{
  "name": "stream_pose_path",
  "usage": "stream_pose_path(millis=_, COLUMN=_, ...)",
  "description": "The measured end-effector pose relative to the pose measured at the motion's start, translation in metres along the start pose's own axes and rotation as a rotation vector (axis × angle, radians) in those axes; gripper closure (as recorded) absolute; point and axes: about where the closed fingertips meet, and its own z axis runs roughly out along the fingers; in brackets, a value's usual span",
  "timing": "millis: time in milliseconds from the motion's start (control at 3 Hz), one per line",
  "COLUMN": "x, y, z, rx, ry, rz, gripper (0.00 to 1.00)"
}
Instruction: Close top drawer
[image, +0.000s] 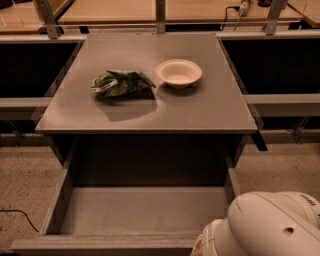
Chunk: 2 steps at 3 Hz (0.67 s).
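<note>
Top drawer (140, 215) stands pulled far out from the front of the grey cabinet (210, 107), its shallow tray open to view and its flat front edge running along the bottom of the view. On the cabinet's top, near the middle, sits a pale bowl (179, 73), upright; just beside it lies a crumpled green bag (121, 83). The robot's white rounded arm housing (270, 225) shows in front of the cabinet, over the drawer's front corner. The gripper itself does not show, so I cannot tell whether it is apart or together.
</note>
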Motion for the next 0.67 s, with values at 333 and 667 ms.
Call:
stream_pose_path(millis=333, x=-0.005, y=-0.007, z=0.007, rx=0.010, ry=-0.005, rz=-0.004, gripper=1.00)
stream_pose_path(millis=667, x=-0.012, y=-0.023, z=0.013, rx=0.031, ry=-0.043, rz=-0.006, gripper=1.00)
